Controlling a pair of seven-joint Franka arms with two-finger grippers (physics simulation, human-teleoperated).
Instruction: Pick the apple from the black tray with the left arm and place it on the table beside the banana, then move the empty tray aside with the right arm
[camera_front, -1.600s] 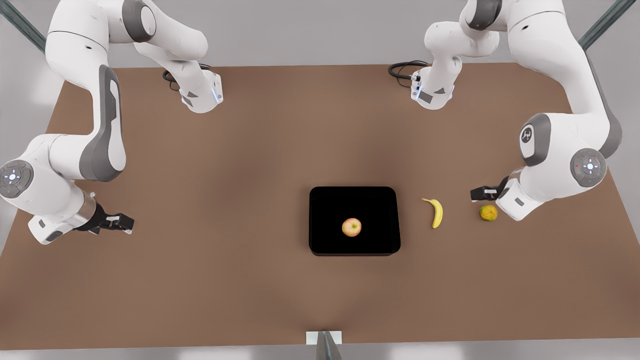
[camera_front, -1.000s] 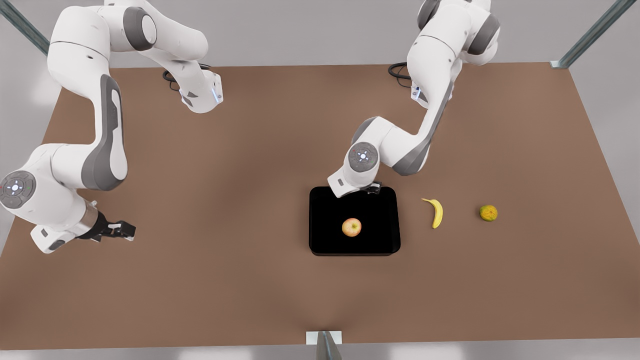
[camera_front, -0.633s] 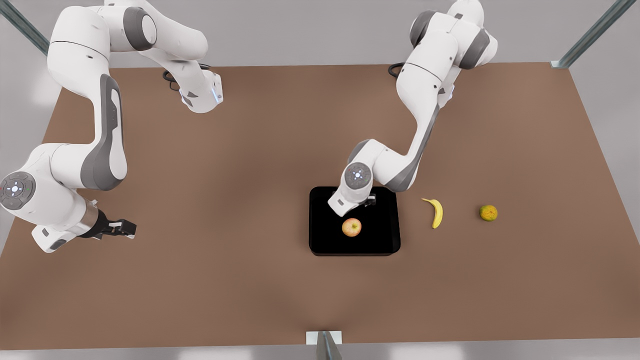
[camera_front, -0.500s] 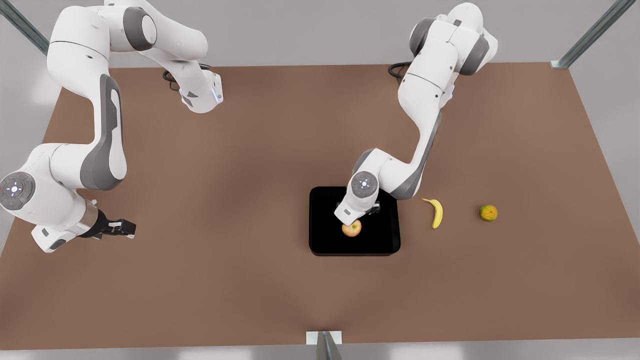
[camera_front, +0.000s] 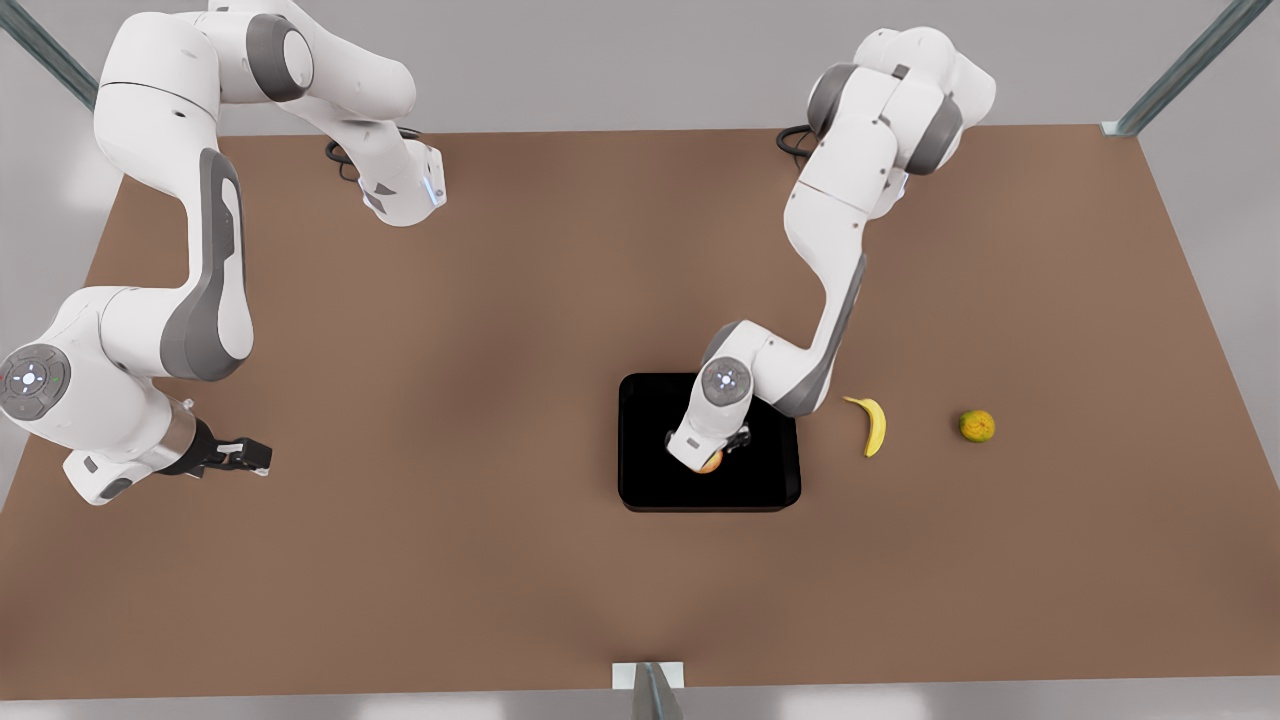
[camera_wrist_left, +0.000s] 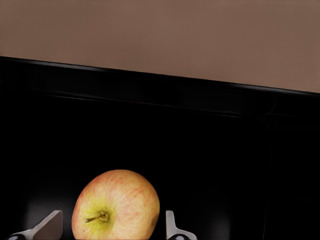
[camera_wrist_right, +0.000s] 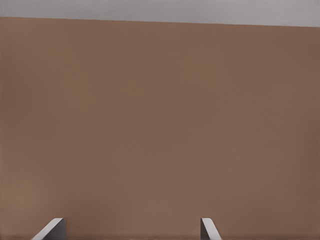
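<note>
The left gripper (camera_wrist_left: 112, 227), fingers spread, straddles the apple (camera_wrist_left: 116, 205) in the tray (camera_front: 650, 480) without gripping it, while the right gripper (camera_front: 245, 457) waits open over the table (camera_front: 450, 560) far off

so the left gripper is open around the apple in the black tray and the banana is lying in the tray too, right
Not quite: the banana is not in the black tray. The front view shows it lying on the table, off the tray's side toward the front view's right. The rest holds: the left gripper is open, one finger on each side of the apple, which sits in the tray.
</note>
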